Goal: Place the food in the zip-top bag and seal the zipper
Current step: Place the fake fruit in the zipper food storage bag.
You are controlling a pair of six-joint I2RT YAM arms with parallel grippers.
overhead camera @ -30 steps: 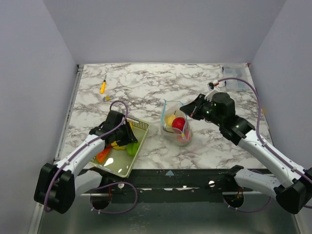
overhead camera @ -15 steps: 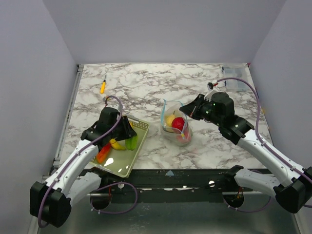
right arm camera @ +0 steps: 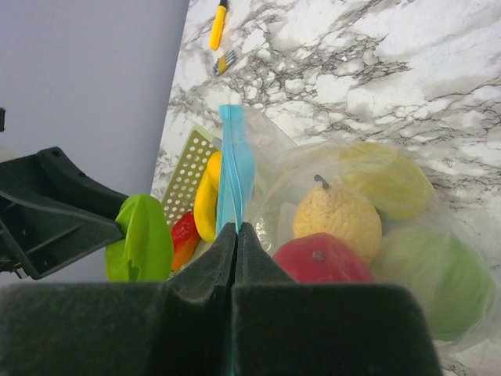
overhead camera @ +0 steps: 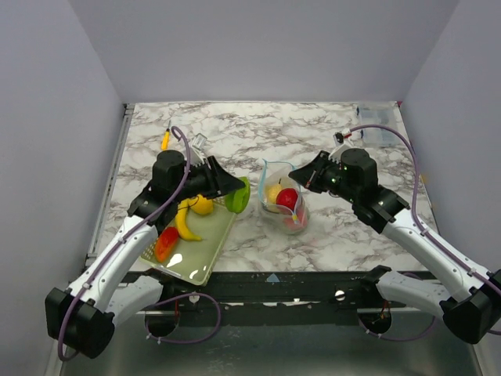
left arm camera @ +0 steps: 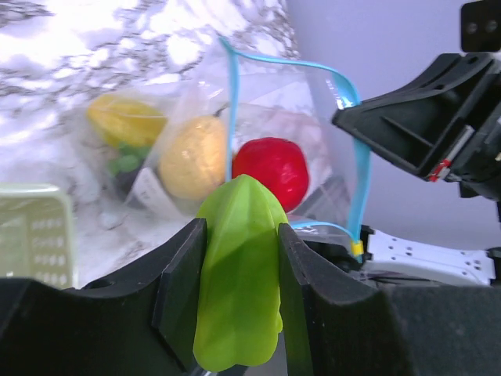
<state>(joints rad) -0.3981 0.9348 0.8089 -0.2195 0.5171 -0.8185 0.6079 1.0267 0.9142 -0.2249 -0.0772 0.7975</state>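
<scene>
Left gripper (left arm camera: 237,229) pinches a green toy vegetable (left arm camera: 235,313), bottom cut off; right gripper (right arm camera: 236,235) clamps the zipper (right arm camera: 235,160) of the zip-top bag (right arm camera: 407,258).

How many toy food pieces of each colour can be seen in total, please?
Yellow food: 4, two in the zip-top bag, two in the basket.
Red food: 2, one in each.
Green food: 2, one bagged, one in the left gripper.
Total: 8
</scene>
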